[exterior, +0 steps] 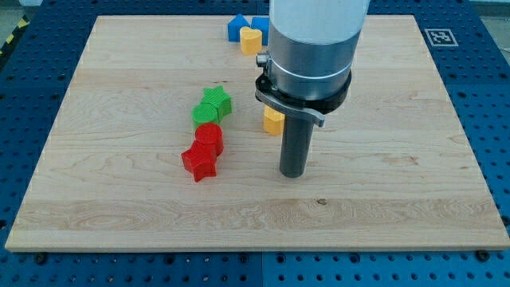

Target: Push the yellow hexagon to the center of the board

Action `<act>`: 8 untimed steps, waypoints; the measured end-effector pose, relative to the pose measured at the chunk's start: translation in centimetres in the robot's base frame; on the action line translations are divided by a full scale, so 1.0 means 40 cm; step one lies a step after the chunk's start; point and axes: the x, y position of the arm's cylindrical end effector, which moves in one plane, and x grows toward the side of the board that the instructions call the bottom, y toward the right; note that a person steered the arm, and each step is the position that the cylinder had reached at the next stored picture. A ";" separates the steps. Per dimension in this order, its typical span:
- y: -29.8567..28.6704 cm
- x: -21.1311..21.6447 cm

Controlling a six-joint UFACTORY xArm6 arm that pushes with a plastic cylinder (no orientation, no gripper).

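The wooden worktop (119, 207) is being viewed from the one camera, with a blue perforated surface (486, 104) showing around its edges. The arm's pale cylindrical body (315, 40) is being seen coming down from the view's top, ending in a straight dark rod. The tip (292, 174) is being pressed to the board slightly to the view's right of the board's middle. No grasping end effector is being carried, so no spread or pinched state is being shown; nothing is being gripped.

The yellow hexagon (273, 121) is being partly hidden behind the rod and its dark collar, just up and to the view's left of the tip. Whether it is being touched by the rod cannot be told; its shape is only partly visible.

To the view's left of the tip, well apart from it, a green star-like block (216, 101) and a second green block (204, 113) are being seen touching each other. Just below them a red block (209, 138) and a red star-like block (199, 163) are being seen in contact.

Near the view's top edge, a blue block (236, 29), another blue block (260, 23) and a yellow heart-like block (252, 39) are being seen clustered together, beside the arm's body.
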 end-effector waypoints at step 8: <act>-0.025 -0.394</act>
